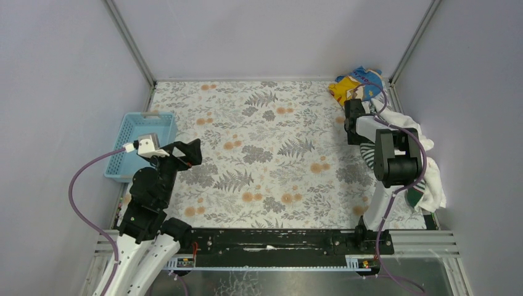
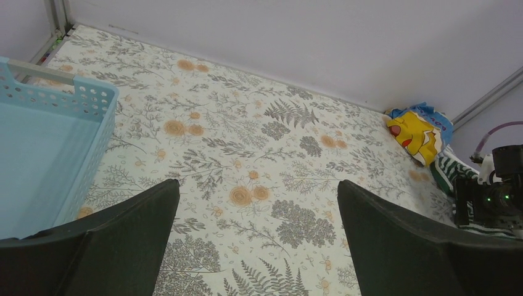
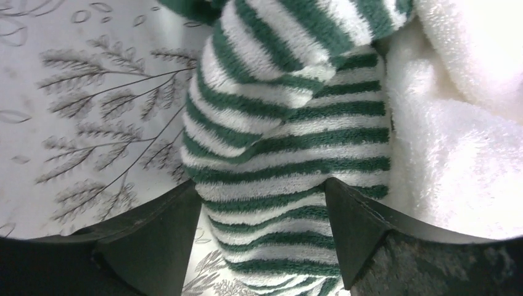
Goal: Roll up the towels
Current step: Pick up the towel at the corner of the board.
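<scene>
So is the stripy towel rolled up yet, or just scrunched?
Scrunched, not rolled. The striped towel lies in bumpy folds beside the white towel, the open right pincer straddling it.

2 black arms (image 1: 151,188), white lower links (image 1: 132,262), purple cables (image 1: 77,179); L gripper (image 2: 256,203), R gripper (image 3: 262,203) black

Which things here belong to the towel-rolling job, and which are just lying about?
Job: green-and-white striped towel; white terry towel; yellow-and-blue printed towel.
Lying about: blue basket.
</scene>
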You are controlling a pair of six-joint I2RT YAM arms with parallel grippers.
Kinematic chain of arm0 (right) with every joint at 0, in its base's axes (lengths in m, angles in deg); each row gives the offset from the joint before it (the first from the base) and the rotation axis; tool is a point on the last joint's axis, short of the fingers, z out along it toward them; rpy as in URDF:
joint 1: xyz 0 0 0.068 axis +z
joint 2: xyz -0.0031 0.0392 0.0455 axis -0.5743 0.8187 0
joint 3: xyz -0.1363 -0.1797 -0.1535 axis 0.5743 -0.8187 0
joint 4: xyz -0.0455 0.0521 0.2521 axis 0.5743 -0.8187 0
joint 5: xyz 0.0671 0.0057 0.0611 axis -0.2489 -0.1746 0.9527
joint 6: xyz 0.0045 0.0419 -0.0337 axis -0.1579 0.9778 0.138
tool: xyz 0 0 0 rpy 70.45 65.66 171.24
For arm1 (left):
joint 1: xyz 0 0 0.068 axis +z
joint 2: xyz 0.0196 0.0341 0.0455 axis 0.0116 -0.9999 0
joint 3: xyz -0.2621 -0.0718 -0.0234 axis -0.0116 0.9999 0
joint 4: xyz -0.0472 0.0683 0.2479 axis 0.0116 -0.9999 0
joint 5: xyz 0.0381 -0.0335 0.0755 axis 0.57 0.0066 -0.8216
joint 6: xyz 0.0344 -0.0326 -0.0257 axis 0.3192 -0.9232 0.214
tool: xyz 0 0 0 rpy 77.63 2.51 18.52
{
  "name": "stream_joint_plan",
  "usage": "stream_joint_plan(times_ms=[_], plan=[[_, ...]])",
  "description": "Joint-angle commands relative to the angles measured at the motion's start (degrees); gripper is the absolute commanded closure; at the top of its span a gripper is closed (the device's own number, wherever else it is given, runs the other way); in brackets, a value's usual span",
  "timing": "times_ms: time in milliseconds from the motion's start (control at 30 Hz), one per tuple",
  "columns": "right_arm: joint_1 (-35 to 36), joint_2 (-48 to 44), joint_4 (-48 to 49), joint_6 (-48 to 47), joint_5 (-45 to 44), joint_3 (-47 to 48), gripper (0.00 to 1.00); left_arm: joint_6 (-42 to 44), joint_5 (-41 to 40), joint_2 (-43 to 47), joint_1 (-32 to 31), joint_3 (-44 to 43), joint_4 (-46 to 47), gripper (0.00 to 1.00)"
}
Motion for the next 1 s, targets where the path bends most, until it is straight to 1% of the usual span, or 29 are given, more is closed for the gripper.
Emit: stream_joint_plan(times_ms=[0, 67, 133, 300, 333, 533, 600, 667, 700, 867, 967], plan=[[-2.09, 2.74, 0.11, -2.42, -6.90, 0.54, 0.24, 1.41, 0.36, -0.26, -0.37, 0.44, 3.34, 0.00], [-2.97, 2.98, 0.51, -3.10, -7.54, 0.61, 0.33, 1.48, 0.46, -0.40, -0.32, 0.43, 3.35, 0.00], [-3.53, 2.36, 1.30, -3.74, -8.12, 0.70, 0.48, 1.50, 0.52, -0.45, -0.32, 0.44, 3.35, 0.00], [-3.86, -3.94, 2.94, -4.15, -9.16, 2.87, 0.93, 1.66, 0.69, -0.48, -0.37, 0.44, 3.35, 0.00], [-3.86, -5.63, 3.42, -4.37, -10.42, 3.45, 0.99, 1.67, 0.60, -0.39, -0.33, 0.43, 3.31, 0.00], [-4.22, -14.87, 8.94, -7.34, -20.60, 8.20, 1.00, 1.76, 0.79, -0.37, -0.28, 0.55, 3.36, 0.00], [-4.22, -18.84, 13.08, -10.57, -23.16, 8.76, 1.00, 1.76, 0.77, -0.42, -0.26, 0.53, 3.35, 0.00], [-4.22, -22.06, 17.59, -14.56, -23.60, 8.82, 1.00, 1.85, 0.68, -0.40, -0.29, 0.54, 3.35, 0.00], [-4.22, -23.49, 17.99, -15.43, -23.09, 9.47, 1.00, 1.85, 0.60, -0.36, -0.30, 0.60, 3.35, 0.00], [-4.22, -29.30, 14.61, -13.93, -16.93, 15.15, 1.00, 1.81, 0.58, -0.97, -0.32, 0.61, 3.52, 0.00], [-3.69, -31.28, 9.89, -11.46, -9.28, 19.76, 1.00, 1.85, 0.59, -1.50, -0.28, 0.53, 3.44, 0.00]])
